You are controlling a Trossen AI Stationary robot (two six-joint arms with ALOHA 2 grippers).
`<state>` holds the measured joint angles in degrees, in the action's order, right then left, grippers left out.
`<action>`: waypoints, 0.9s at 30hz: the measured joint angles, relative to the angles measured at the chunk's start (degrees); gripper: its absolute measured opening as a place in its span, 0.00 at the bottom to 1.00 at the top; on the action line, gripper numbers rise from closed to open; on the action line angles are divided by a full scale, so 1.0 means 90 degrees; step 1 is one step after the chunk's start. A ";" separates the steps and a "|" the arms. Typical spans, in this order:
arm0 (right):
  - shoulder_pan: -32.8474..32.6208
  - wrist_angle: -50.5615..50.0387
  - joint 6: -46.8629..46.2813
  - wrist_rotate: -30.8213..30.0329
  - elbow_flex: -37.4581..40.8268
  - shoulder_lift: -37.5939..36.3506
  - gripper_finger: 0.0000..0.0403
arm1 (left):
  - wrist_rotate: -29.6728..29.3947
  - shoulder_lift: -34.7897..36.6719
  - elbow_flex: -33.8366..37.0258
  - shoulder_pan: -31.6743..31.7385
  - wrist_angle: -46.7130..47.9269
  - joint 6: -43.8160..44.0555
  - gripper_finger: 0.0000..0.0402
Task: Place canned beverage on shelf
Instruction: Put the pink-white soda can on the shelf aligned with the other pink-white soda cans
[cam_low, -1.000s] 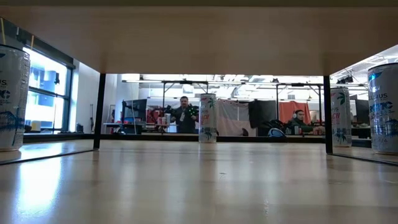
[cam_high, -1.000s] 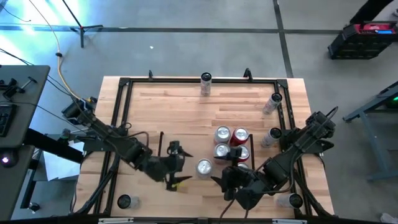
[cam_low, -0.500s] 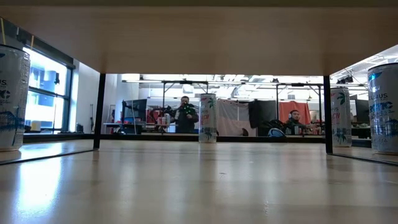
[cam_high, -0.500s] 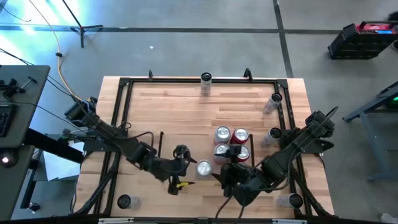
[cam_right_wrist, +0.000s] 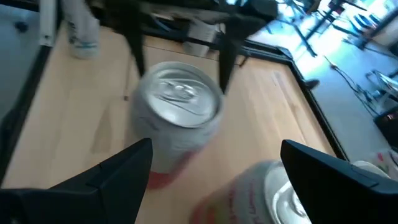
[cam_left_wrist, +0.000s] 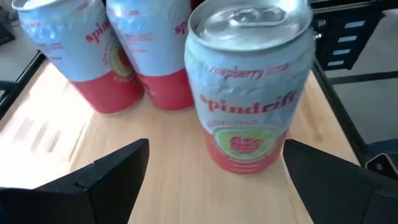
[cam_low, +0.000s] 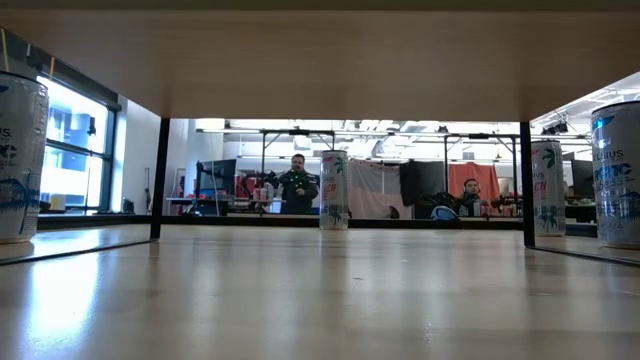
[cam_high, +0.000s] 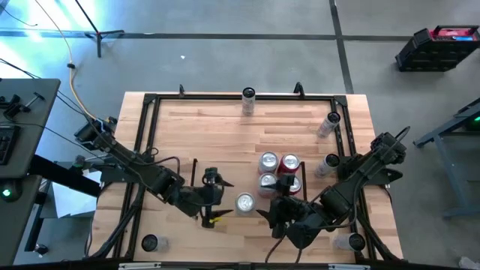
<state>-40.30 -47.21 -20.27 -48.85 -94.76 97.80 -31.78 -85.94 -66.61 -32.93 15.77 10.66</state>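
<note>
— Where are your end effectors?

— Your left end effector [cam_high: 217,201] stands spread wide and holds nothing, just beside the lone silver-topped red-and-white beverage can [cam_high: 245,202]. Your right end effector [cam_high: 268,210] is spread too, empty, on that can's other side.

— And the can?

— It stands upright on the raised light-wood shelf, between the two, near four like cans [cam_high: 278,172] clustered on the same shelf [cam_high: 193,172].
</note>
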 joint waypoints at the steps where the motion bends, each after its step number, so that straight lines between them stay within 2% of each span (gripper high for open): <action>1: -0.0007 0.0098 0.0095 0.0079 0.0000 0.0010 0.85 | 0.0020 -0.0004 0.0000 0.0027 0.0009 0.0000 0.90; 5: 0.0023 0.0550 0.0411 0.0356 -0.0002 0.0171 0.85 | 0.0403 -0.0004 0.0000 0.0157 -0.0048 -0.0034 0.90; 13: 0.0276 0.0652 0.0711 0.0366 -0.0002 0.0306 0.85 | 0.1069 -0.0004 0.0000 0.0137 -0.0444 -0.0311 0.90; 21: 0.0301 0.0395 0.0820 0.0298 -0.0002 0.0200 0.85 | 0.1041 -0.0004 0.0000 -0.0023 -0.0343 -0.0313 0.90; 27: 0.0254 -0.0028 0.0466 -0.0069 -0.0002 0.0114 0.85 | 0.0956 -0.0004 0.0000 -0.0108 -0.0158 -0.0282 0.90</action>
<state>-38.01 -47.46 -16.08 -49.47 -94.78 98.83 -23.18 -85.97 -66.61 -33.91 14.35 8.12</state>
